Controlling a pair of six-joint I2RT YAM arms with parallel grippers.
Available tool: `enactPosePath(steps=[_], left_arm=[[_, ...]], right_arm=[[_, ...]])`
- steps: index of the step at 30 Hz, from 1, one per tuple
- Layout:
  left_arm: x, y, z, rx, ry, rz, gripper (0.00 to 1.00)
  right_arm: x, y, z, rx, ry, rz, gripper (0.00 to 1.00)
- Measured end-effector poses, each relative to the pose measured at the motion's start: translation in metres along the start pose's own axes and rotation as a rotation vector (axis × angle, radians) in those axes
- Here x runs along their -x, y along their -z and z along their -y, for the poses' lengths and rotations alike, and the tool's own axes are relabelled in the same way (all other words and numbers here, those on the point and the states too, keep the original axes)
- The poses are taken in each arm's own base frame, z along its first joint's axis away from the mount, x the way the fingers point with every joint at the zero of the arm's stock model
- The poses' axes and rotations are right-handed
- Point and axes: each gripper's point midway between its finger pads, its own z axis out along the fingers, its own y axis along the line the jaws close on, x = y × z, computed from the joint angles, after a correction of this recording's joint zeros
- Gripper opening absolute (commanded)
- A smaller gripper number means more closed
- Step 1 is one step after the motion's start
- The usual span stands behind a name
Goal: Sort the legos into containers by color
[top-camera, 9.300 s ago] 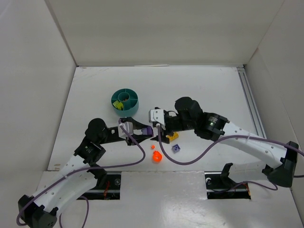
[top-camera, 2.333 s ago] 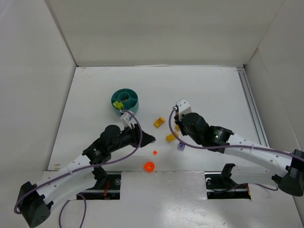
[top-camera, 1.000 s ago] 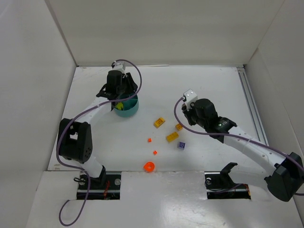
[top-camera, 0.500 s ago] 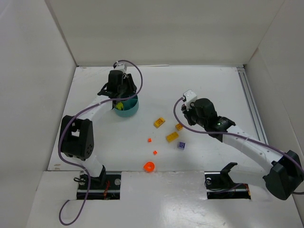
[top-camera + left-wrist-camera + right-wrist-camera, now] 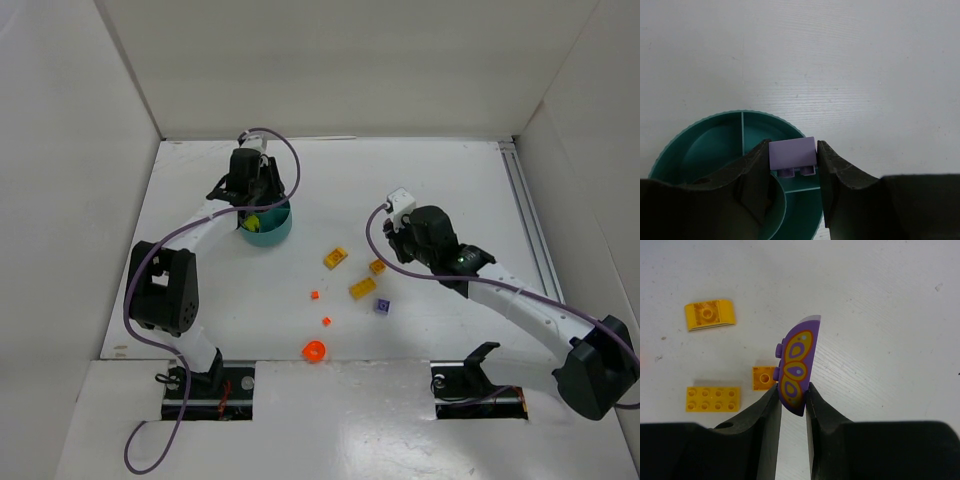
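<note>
The left claw (image 5: 792, 150) is clenched on a plain lilac brick (image 5: 792, 154), two studs at its lower edge, over the round teal dish (image 5: 710, 145) and its dividers; white table (image 5: 450, 180) extends past the rim. The right claw (image 5: 792, 390) pinches a curved purple piece (image 5: 797, 365) with orange-yellow ovals above three yellow bricks (image 5: 712, 399).

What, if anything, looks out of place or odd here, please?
Nothing is spilled or damaged. The odd one is the purple curved piece in the right fingers: it is printed with orange-yellow ovals, so it fits no single colour. An orange ring lies near the table front edge.
</note>
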Motion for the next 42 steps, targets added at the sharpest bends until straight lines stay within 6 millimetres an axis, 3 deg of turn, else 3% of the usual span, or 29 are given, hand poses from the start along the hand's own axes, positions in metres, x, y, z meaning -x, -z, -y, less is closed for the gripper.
enactPosePath(steps=[10, 15, 19, 24, 30, 34, 36, 40, 42], left_arm=[[-0.004, 0.001, -0.006, 0.029, -0.02, -0.011, 0.11], [-0.004, 0.001, -0.006, 0.031, -0.028, -0.011, 0.32], [-0.004, 0.001, -0.006, 0.031, -0.032, -0.011, 0.4], [-0.002, 0.001, -0.005, 0.027, -0.038, -0.007, 0.59], [-0.001, 0.001, -0.005, 0.027, -0.047, -0.009, 0.62], [-0.002, 0.002, -0.003, 0.016, -0.051, -0.013, 0.73], [-0.001, 0.006, -0.001, 0.004, -0.052, -0.015, 0.77], [0.015, 0.027, 0.009, -0.028, -0.054, 0.021, 1.0], [0.032, 0.046, 0.015, -0.045, -0.045, 0.071, 1.0]], right_arm=[[-0.011, -0.001, 0.005, -0.013, -0.008, -0.024, 0.0], [-0.013, -0.002, 0.006, -0.01, -0.01, -0.026, 0.0], [-0.013, -0.002, 0.007, -0.013, -0.012, -0.026, 0.0], [-0.013, -0.002, 0.006, -0.012, -0.012, -0.026, 0.0], [-0.013, -0.002, 0.005, -0.004, -0.006, -0.025, 0.0], [-0.011, -0.002, -0.002, 0.051, 0.038, -0.017, 0.0], [-0.007, -0.003, -0.01, 0.099, 0.069, -0.005, 0.0], [0.019, -0.014, -0.032, 0.211, 0.137, 0.039, 0.0], [0.041, -0.023, -0.045, 0.258, 0.166, 0.071, 0.0]])
